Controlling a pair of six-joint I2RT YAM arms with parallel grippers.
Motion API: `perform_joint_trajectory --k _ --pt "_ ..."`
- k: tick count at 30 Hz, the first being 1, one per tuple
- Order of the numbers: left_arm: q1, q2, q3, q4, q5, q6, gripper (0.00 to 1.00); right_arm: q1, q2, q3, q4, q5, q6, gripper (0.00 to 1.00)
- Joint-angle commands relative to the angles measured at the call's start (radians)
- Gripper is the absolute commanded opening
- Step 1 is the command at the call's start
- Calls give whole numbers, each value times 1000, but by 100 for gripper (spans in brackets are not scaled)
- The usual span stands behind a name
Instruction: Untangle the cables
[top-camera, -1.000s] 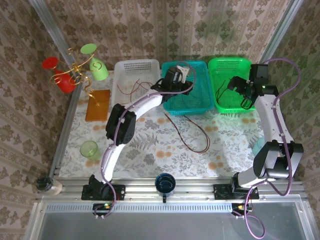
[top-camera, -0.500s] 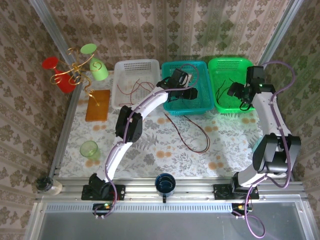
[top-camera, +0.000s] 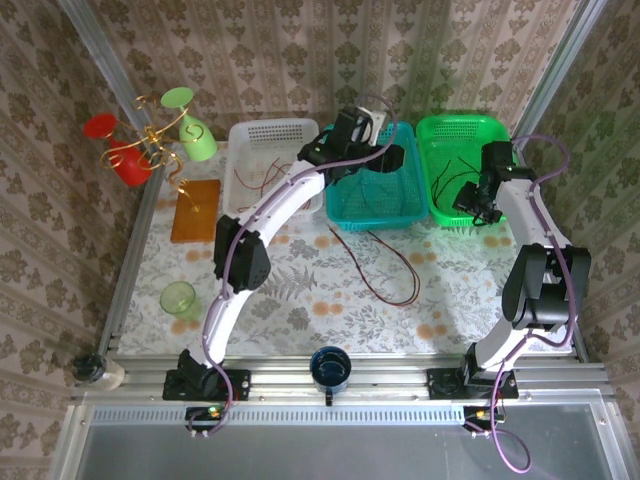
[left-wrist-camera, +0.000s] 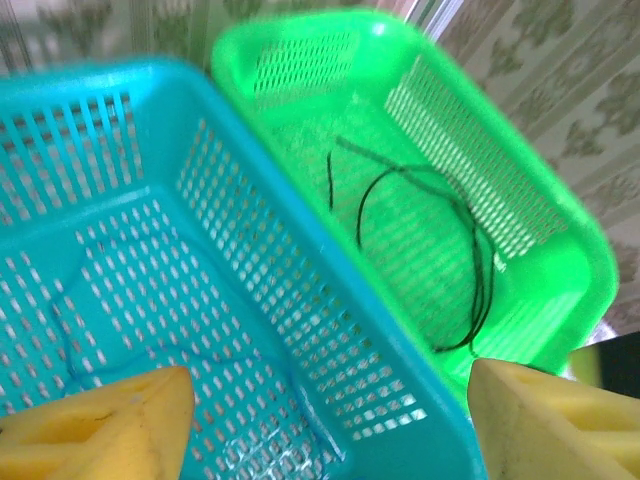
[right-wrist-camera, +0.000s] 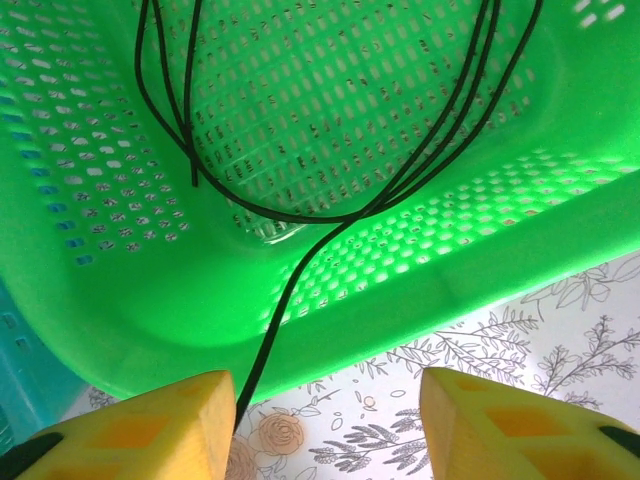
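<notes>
Our left end effector (left-wrist-camera: 325, 405) gapes over the teal basket (left-wrist-camera: 300, 262), the right end effector (right-wrist-camera: 325, 405) spread astride the black cable (right-wrist-camera: 300, 272) (colour-sorting, we judge).

Three baskets along the far edge of the tabletop (top-camera: 300, 300): one white basket (top-camera: 268, 126), one teal basket (top-camera: 372, 213), one green basket (top-camera: 458, 122). Four thin cables, as far as countable: red cable (top-camera: 258, 172), blue cable (left-wrist-camera: 72, 345) and black cable (right-wrist-camera: 287, 303) inside those, second red cable (top-camera: 353, 262) on open tabletop.

I can read no text, label, brand, number or sign on anything here.
</notes>
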Motion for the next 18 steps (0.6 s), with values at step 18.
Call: perform_joint_trajectory --k 18 --pt "0 -37 9 -56 -16 53 74 20 38 -3 -47 -117 -25 38"
